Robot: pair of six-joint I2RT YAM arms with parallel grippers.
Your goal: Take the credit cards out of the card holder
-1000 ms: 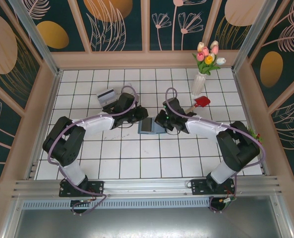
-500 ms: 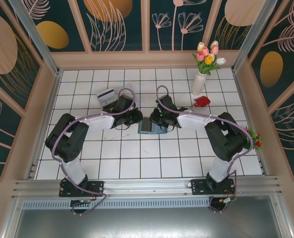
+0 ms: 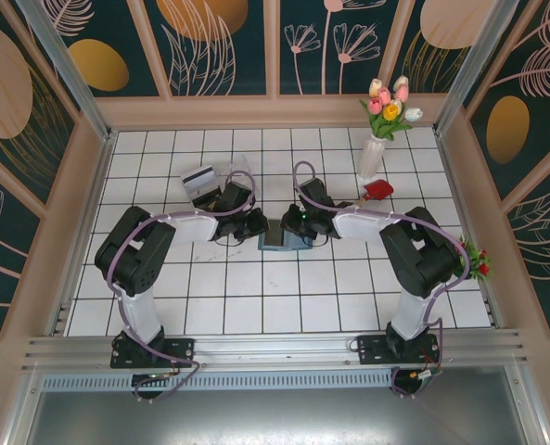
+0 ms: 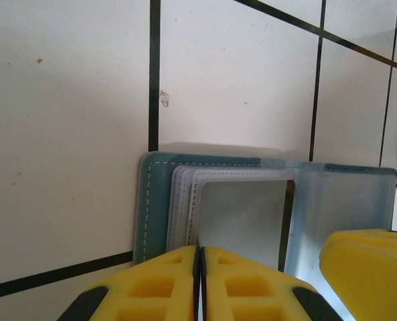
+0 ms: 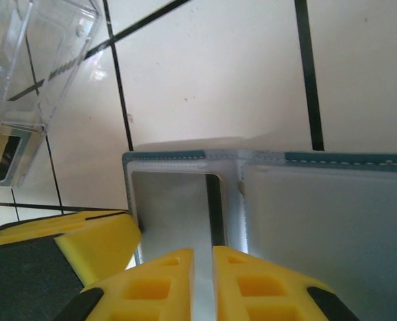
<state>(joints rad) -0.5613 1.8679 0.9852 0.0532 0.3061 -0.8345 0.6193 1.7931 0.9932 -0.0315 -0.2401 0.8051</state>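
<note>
Card holder [image 3: 279, 237] open, inner card [image 4: 242, 217] seemingly unpulled | loose card [image 3: 198, 177] out | left gripper [image 4: 199, 281] clenched | right gripper [image 5: 202, 287] nearly closed, grasp unclear

From above, the wallet [image 3: 276, 243] is half hidden under the left gripper [image 3: 259, 227] and right gripper [image 3: 294, 228]. The right wrist view cuts off the clear box [image 5: 31, 73] at 10 o'clock.

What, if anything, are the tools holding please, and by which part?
Left tool and right tool sit closed at the card holder's pockets; any grip cannot be told.
</note>
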